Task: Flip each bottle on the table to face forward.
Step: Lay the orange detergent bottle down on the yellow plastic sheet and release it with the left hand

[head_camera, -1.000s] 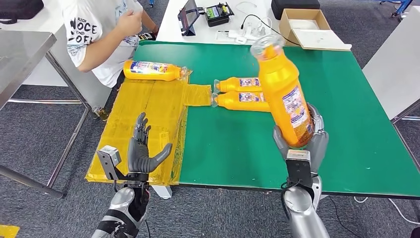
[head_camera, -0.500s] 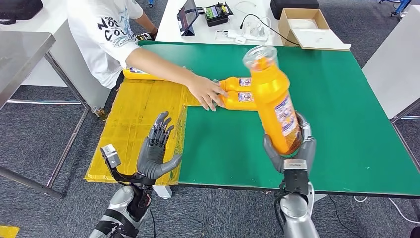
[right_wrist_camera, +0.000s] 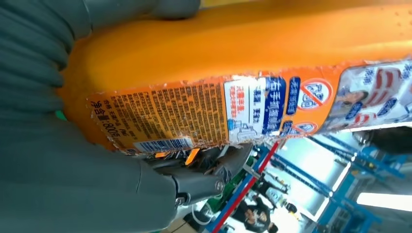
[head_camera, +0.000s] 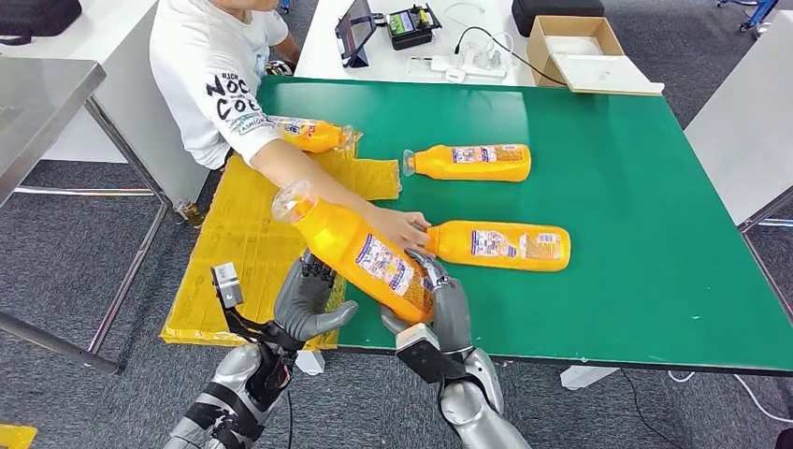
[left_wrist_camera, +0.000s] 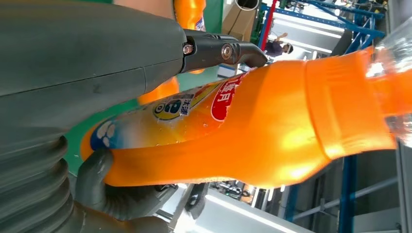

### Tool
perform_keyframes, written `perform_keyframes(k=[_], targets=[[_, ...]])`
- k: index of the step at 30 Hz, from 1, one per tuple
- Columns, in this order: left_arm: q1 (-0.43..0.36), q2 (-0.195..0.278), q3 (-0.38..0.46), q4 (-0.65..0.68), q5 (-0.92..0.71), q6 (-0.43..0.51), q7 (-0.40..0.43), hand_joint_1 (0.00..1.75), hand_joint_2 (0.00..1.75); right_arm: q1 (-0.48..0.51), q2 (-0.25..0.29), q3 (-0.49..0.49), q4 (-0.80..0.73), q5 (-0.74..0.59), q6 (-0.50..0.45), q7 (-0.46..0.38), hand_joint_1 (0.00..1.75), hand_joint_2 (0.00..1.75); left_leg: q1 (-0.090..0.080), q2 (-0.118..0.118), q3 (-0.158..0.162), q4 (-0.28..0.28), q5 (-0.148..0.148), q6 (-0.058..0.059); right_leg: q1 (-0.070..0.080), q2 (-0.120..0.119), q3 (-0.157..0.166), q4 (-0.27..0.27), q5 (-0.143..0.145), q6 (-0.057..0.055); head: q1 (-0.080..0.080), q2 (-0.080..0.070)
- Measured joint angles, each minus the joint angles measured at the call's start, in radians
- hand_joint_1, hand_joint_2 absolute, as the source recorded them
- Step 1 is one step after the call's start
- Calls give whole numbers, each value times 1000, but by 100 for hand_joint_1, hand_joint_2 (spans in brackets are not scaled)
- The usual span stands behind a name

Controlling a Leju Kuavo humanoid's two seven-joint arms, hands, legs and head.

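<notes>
The right robot hand point(head_camera: 438, 313) grips an orange detergent bottle point(head_camera: 360, 250) by its base, holding it tilted over the near edge of the green surface point(head_camera: 636, 224), clear cap pointing up and away toward the robot's left. The left robot hand point(head_camera: 309, 301) sits just beside and under the bottle's lower body; in the left wrist view its thumb and fingers point(left_wrist_camera: 221, 48) lie against the bottle, so I'd judge it is taking hold for a handover, though a firm grip isn't certain.

To do this well, the left robot hand should close fully around the body before the right lets go, and the bottle should be rolled so the front label ends up on top.

A person's hand point(head_camera: 397, 227) reaches in, resting at the neck of a second bottle point(head_camera: 500, 245) lying on the surface just beyond. A third bottle point(head_camera: 472, 161) lies farther back, and a fourth point(head_camera: 313, 134) near the yellow sheet point(head_camera: 234, 253).
</notes>
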Motion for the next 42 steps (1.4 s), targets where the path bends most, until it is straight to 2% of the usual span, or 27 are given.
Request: perform_keyframes(k=[16,33,34,35,38,39,42], targets=[[-25,14,-23,54,89,-34,26,0,175,-72,29,74,172,43,-33,10,175,175,0,0,0,0,0,0,0,0,0,0,0,0,0,0],[-35,19,-36,94,117,-35,36,0,175,-89,74,120,314,49,-13,8,175,175,0,0,0,0,0,0,0,1,-1,0,0,0,0,0],[-36,19,-35,96,118,-34,36,5,175,-89,78,120,318,47,-12,8,175,175,0,0,0,0,0,0,0,1,-1,0,0,0,0,0],[-37,19,-35,99,120,-33,36,41,175,-89,81,121,322,45,-12,8,175,175,0,0,0,0,0,0,0,1,-1,0,0,0,0,0],[-37,19,-35,104,121,-28,32,168,175,-89,90,121,335,33,-11,7,175,175,0,0,0,0,0,0,0,1,-1,0,0,0,0,0],[-37,19,-35,105,119,-25,30,175,175,-90,92,121,338,28,-11,7,175,175,0,0,0,0,0,0,0,1,-1,0,0,0,0,0],[-37,19,-35,105,111,-16,25,175,175,-93,96,121,346,15,-12,8,175,175,0,0,0,0,0,0,0,1,-1,0,0,0,0,0]])
